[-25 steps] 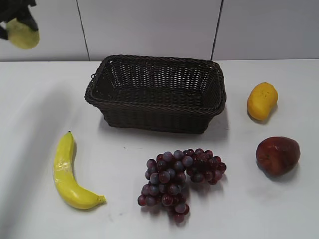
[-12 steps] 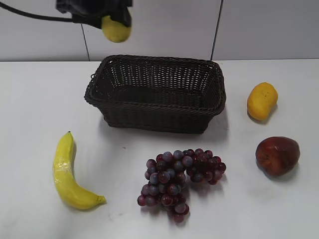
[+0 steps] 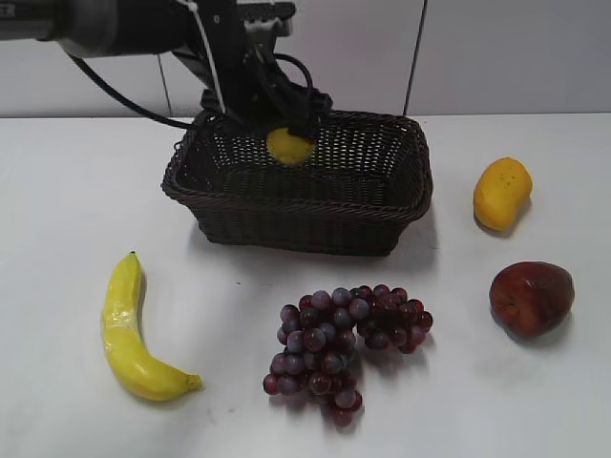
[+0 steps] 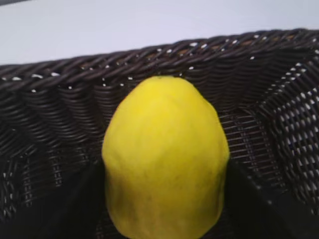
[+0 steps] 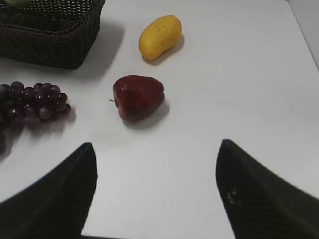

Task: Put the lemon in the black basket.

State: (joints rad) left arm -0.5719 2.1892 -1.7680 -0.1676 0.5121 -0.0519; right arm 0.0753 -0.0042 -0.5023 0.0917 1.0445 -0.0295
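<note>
The left gripper (image 3: 291, 134) jaws hold the lemon (image 3: 289, 146) inside the black basket (image 3: 382, 205), near its far wall. Lower until close to the floor, then release. The right gripper (image 5: 154, 194) jaws stand wide.

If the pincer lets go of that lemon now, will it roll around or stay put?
The lemon is rounded, so it may roll a little. It already hangs inside the black basket, whose woven walls should stop it. The left pincer grips its sides without visible denting, so it is probably firm.

Lemon (image 4: 164, 159) underside (and contact) hidden
</note>
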